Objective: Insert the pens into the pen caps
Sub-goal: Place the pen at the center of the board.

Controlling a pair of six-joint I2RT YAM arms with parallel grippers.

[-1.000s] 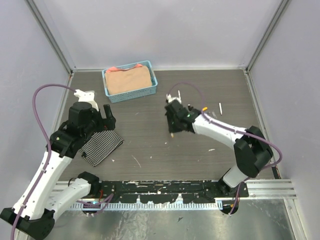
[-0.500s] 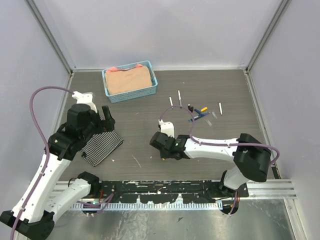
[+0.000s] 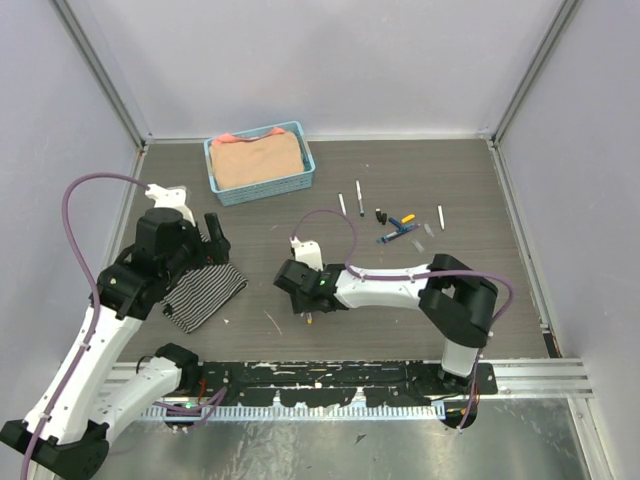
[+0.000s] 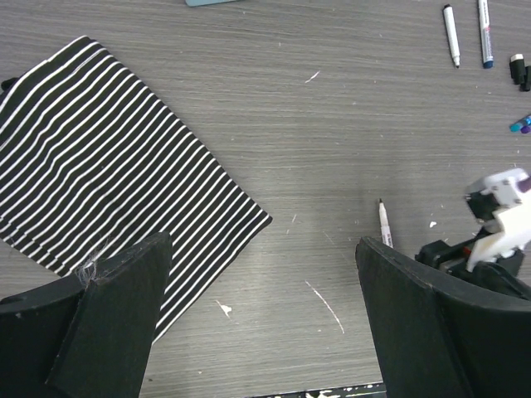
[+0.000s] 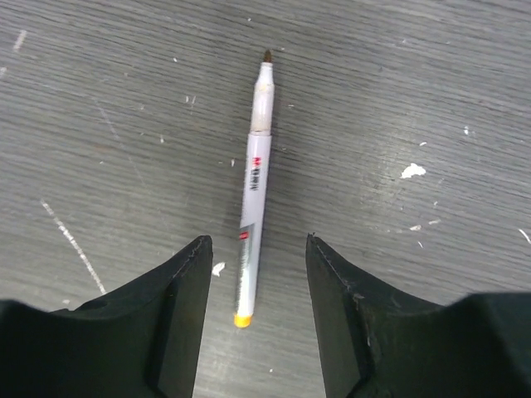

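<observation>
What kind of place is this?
Probably a robot test booth in a lab: plain walls close round a scratched table, left arm and right arm bolted at its edge, pens and a blue basket laid out.

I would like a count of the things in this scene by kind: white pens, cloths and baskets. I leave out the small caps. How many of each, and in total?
White pens, plainly visible: 4
Cloths: 2, one striped cloth and one peach cloth
Blue basket: 1
Total: 7
</observation>
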